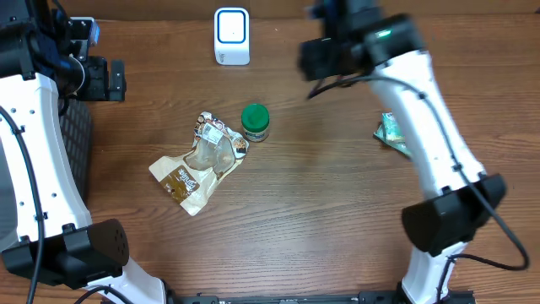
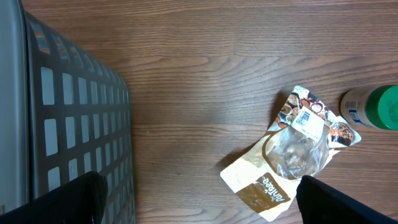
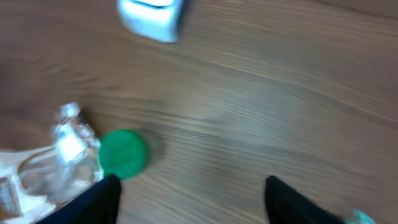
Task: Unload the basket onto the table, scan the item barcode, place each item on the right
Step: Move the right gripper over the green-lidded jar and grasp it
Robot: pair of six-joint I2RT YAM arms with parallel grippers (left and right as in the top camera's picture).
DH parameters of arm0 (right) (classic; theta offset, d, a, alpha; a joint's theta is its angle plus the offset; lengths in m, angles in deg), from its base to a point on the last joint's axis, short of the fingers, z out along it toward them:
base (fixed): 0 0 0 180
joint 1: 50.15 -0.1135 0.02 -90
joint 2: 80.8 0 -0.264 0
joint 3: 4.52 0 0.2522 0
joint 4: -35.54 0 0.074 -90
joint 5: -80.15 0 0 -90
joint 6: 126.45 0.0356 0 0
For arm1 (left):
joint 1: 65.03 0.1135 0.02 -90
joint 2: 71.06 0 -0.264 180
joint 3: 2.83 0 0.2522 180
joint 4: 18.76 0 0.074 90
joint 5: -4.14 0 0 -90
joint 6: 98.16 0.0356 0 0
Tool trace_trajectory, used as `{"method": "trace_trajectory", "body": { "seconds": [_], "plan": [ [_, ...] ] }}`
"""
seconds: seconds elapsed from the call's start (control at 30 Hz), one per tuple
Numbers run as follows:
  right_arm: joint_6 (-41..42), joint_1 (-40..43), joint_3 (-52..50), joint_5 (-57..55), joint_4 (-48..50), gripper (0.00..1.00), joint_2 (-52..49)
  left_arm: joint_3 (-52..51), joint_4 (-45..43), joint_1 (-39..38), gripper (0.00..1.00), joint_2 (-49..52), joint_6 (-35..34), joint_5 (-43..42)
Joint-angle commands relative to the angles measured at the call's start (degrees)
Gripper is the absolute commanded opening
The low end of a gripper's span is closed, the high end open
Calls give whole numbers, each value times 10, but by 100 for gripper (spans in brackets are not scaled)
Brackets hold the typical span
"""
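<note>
Seen from overhead, the green-lidded jar point(image 1: 255, 121) stands upright at 8 o'clock from the right hand point(image 1: 314, 61) — spread, empty, nearer than the left hand point(image 1: 116, 80), likewise spread.

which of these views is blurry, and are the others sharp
Right wrist: motion-blurred, with the green-lidded jar and white scanner smeared. Left wrist: sharp, the pouch label crisp. Overhead: mostly sharp and evenly lit.
</note>
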Motion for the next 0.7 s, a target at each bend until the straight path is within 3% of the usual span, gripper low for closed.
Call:
{"method": "trace_trajectory", "body": {
  "seconds": [0.0, 0.43, 0.67],
  "plan": [
    [0, -36, 12, -12, 12, 76, -38, 3, -1, -1, 100, 2, 11, -4],
    [0, -115, 12, -12, 61, 93, -155, 3, -1, -1, 100, 2, 11, -4],
    [-2, -116, 10, -5, 59, 92, -172, 3, -1, -1, 100, 2, 11, -4]
  ]
}}
